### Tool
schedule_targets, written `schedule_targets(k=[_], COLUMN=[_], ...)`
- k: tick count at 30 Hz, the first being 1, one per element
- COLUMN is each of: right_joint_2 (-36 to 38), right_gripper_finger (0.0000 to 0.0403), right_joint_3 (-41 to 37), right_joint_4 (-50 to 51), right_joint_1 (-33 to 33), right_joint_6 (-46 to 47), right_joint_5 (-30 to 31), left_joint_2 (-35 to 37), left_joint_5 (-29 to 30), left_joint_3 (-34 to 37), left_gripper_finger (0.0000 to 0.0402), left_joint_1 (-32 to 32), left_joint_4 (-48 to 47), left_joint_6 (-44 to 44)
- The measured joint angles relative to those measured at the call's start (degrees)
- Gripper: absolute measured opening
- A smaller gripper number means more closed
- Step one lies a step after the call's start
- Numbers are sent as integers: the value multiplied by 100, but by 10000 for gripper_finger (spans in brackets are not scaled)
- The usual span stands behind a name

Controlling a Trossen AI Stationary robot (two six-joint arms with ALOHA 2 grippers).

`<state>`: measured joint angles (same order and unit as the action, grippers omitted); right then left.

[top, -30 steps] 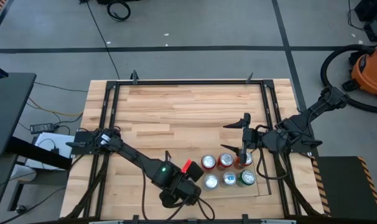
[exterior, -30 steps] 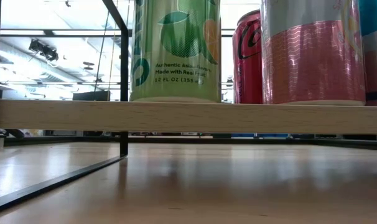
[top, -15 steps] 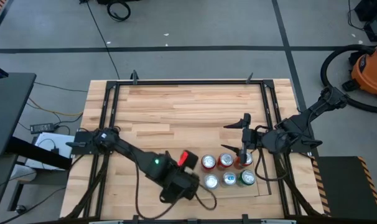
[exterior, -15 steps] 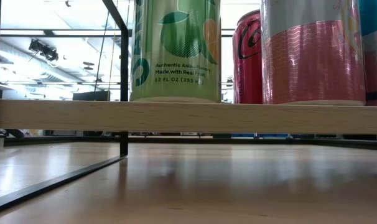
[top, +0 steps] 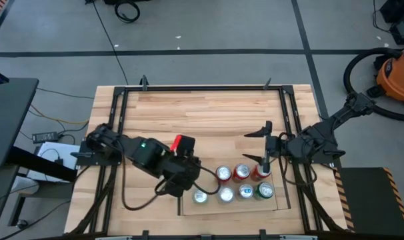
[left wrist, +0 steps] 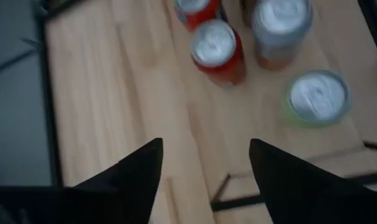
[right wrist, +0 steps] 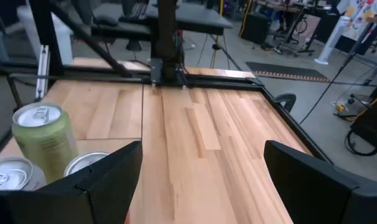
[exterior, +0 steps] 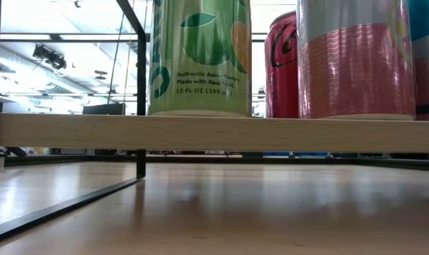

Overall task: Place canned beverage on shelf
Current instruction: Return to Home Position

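The shelf [top: 189,208] lies at the table's near side, right of the middle; in the low view it shows as a wood edge [exterior: 214,133]. Several cans stand upright on it on their bases. A green can [top: 201,196] [exterior: 200,57] [left wrist: 316,96] is nearest the shelf's left end, with red and silver cans [top: 241,173] beside it. My left gripper [top: 183,187] [left wrist: 204,168] hangs open above the shelf's left edge, with nothing between its fingers. My right gripper [top: 261,143] [right wrist: 201,174] is open above the shelf's far right part and holds nothing.
A black rod frame [top: 202,87] runs round the tabletop; one upright [exterior: 140,85] stands left of the green can. Bare wood [top: 202,120] fills the far half of the table. An orange vacuum [top: 395,73] stands on the floor beyond the right edge.
My left gripper has risen and drawn back from the shelf's near left end toward the table's left and far side, rolling as it went. The green can it covered now shows from above, standing still on the shelf.
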<state>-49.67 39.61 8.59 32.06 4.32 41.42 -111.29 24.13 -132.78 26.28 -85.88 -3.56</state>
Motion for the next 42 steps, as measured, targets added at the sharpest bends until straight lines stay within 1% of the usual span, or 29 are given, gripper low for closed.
schedule_targets(k=[3,6,11,14,17,20,23,27,34,37,42], right_joint_2=[464,1001,1826,2242,2598,2918,3225,3576,4042,4213,4486], right_gripper_finger=[348,348,348,348,348,348,348,348,347,347,347], right_joint_3=[-435,-831,-1429,-1740,-1999,-2197,-2424,-2752,-3070,-3213,-3400], right_joint_4=[-263,-507,-904,-968,-1022,-1102,-1259,-1593,-1671,-1642,-1628], right_joint_1=[-101,-164,-314,-443,-578,-685,-779,-969,-1350,-1501,-1725], right_joint_6=[0,-2,-24,-37,-46,-100,-180,-301,-258,-186,-144], right_joint_5=[-67,-160,-345,-436,-636,-979,-1294,-1579,-2172,-2205,-2354], left_joint_2=[71,77,79,85,199,392,762,1604,3190,3790,4783], left_joint_5=[216,244,273,283,225,113,-215,-584,-639,-645,-698], left_joint_3=[1,1,40,254,685,1333,2146,3271,5250,6082,7531], left_gripper_finger=[232,214,193,188,184,183,182,182,182,182,182], left_joint_1=[71,151,129,52,9,-61,-227,-504,-1090,-1300,-1578], left_joint_4=[259,539,630,855,1217,1576,2338,3524,5250,5836,7148], left_joint_6=[210,493,630,753,874,1034,1237,1369,1236,1139,931])
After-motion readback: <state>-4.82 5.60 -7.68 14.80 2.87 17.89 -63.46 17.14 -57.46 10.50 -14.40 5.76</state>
